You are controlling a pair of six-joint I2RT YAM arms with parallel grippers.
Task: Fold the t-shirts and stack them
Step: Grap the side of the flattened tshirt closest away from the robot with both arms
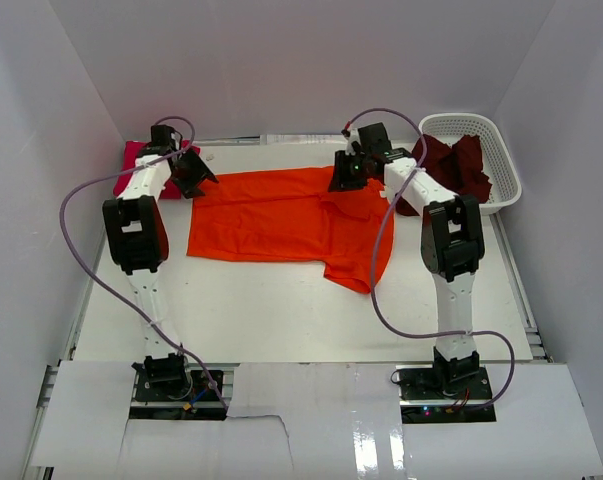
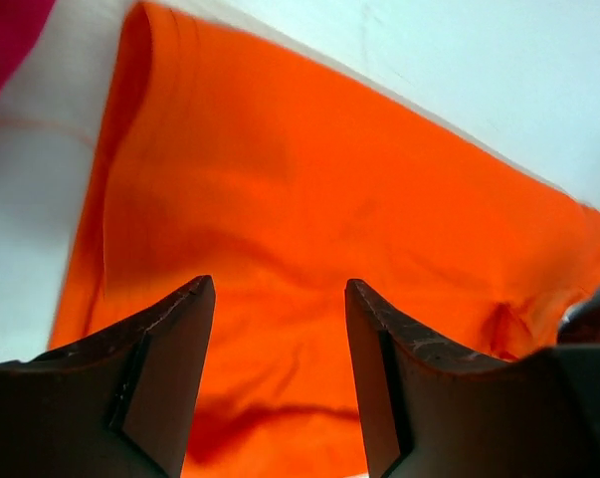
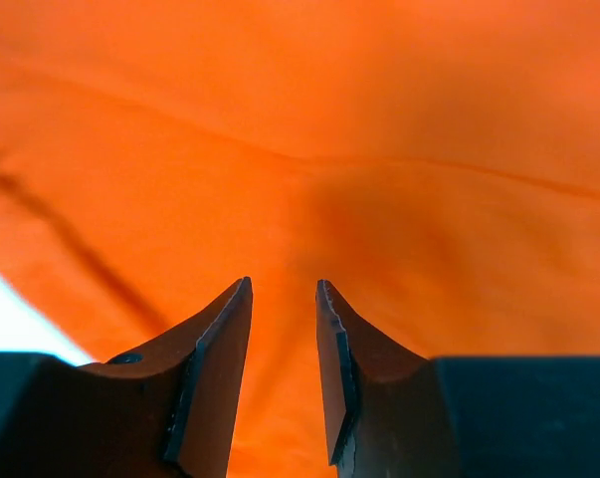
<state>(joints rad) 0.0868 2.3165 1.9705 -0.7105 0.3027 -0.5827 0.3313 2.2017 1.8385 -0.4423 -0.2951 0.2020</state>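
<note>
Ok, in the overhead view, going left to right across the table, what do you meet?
First the magenta t-shirt → orange t-shirt → maroon t-shirt, lying in the white basket at the far right.

T-shirts: three; one orange t-shirt (image 1: 281,215), one pink t-shirt (image 1: 133,155), one maroon t-shirt (image 1: 463,165). Basket (image 1: 508,187): one. Arms: two; left arm (image 1: 136,235), right arm (image 1: 451,240). End effectors: two; left end effector (image 2: 278,286), right end effector (image 3: 283,283). Desk (image 1: 281,320): one.
</note>
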